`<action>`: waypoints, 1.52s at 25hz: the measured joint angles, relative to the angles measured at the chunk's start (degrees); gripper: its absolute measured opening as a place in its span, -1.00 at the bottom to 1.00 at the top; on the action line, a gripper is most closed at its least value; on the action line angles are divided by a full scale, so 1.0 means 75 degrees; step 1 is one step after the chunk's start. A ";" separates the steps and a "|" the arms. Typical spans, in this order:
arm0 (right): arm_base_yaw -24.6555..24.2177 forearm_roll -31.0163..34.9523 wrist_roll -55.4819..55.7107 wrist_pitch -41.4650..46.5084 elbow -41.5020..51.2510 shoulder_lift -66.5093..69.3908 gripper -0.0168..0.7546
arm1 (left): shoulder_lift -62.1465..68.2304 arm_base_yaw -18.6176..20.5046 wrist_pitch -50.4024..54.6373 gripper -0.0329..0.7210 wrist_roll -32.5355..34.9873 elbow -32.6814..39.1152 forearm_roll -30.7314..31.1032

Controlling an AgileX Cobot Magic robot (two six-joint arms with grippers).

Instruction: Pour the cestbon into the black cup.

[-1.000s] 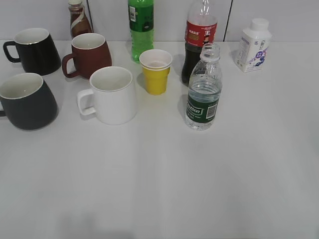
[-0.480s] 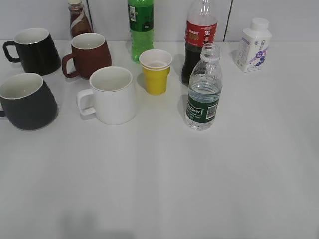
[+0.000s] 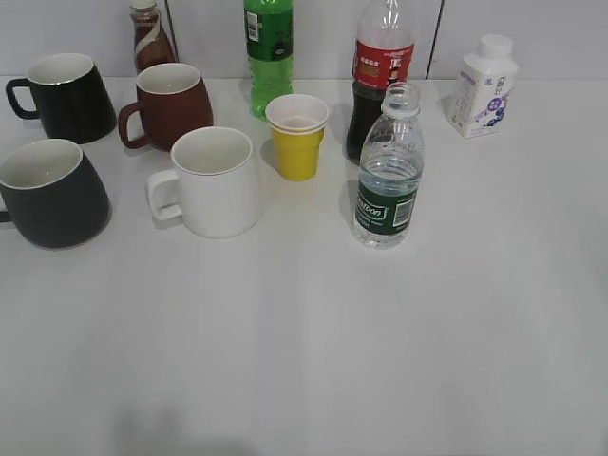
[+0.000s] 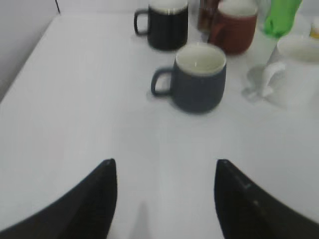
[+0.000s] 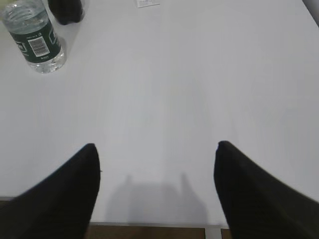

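Observation:
The cestbon, a small clear bottle with a dark green label and no cap, stands upright right of centre on the white table; it also shows at the top left of the right wrist view. The black cup, a matte charcoal mug with a white inside, stands at the left edge; in the left wrist view it sits ahead, handle to the left. My left gripper is open and empty, well short of the cup. My right gripper is open and empty near the table's front edge. Neither gripper shows in the exterior view.
A glossy black mug stands behind the cup; a reddish-brown mug, a white mug and a yellow paper cup stand between cup and bottle. Behind them stand a green soda bottle, a red-labelled cola bottle, a brown bottle and a white milk bottle.

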 joint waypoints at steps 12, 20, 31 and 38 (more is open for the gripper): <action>0.0000 0.0012 0.0000 0.0000 0.0000 0.0000 0.43 | 0.2623 0.0037 -0.7498 0.30 0.0000 0.1085 0.0938; 0.0000 0.0021 0.0000 0.0000 0.0000 0.0000 0.43 | 0.6462 0.0773 -1.1226 0.30 0.0000 0.2444 0.0681; 0.0000 0.0027 0.0000 0.0000 0.0000 0.0000 0.43 | 1.0680 0.0925 -1.3811 0.30 0.0120 0.2561 0.1080; 0.0000 0.0027 0.0000 0.0000 0.0000 0.0000 0.43 | 1.2656 0.0925 -1.5637 0.28 0.0404 0.2320 0.1325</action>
